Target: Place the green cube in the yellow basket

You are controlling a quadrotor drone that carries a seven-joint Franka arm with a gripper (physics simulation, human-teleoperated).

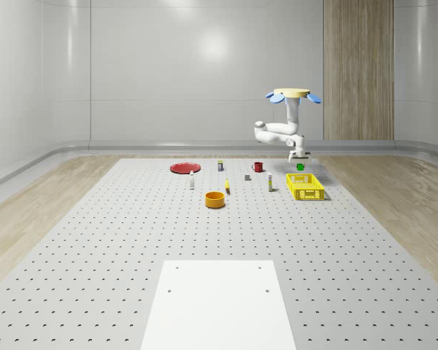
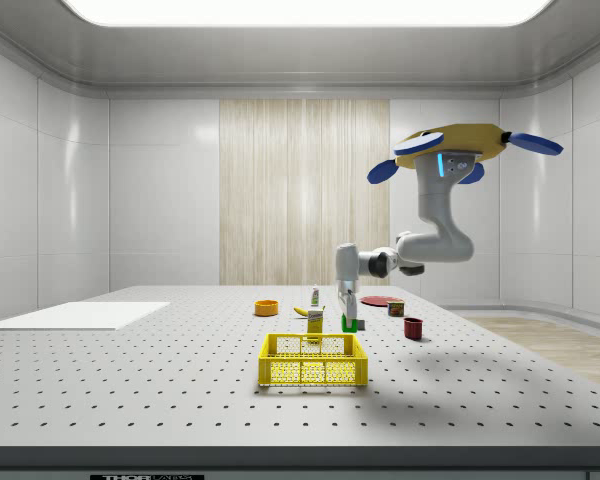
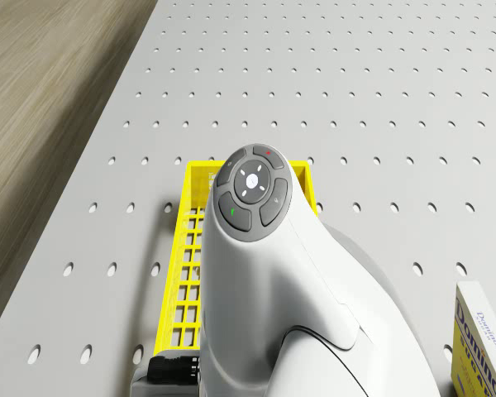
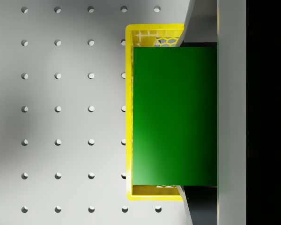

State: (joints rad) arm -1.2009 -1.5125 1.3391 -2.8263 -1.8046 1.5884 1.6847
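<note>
Drone (image 2: 450, 150): hovered beside the yellow plastic mesh basket (image 1: 306, 187).
Gripper (image 1: 300, 158): jaws were closed on the small green cube (image 1: 300, 167), above the basket's far end.
Cube: looked hard, light, smooth; best held by flat sides.

Pretty plain room honestly. Glossy pale grey wall panels (image 1: 168, 65) all round, with rounded corners, and one tall wood-grain panel (image 2: 302, 190) set into the wall, running from floor to ceiling. Light wood flooring (image 1: 29, 219) runs along both sides of a big grey perforated tabletop (image 1: 95, 248), dotted with rows of little holes. A blank white sheet (image 1: 217, 306) lies flat on the tabletop, at the end far from the wood-grain panel. Overhead there's a broad bright ceiling light (image 2: 300, 10), and it throws soft glare spots on the walls near the wood-grain panel.
</note>
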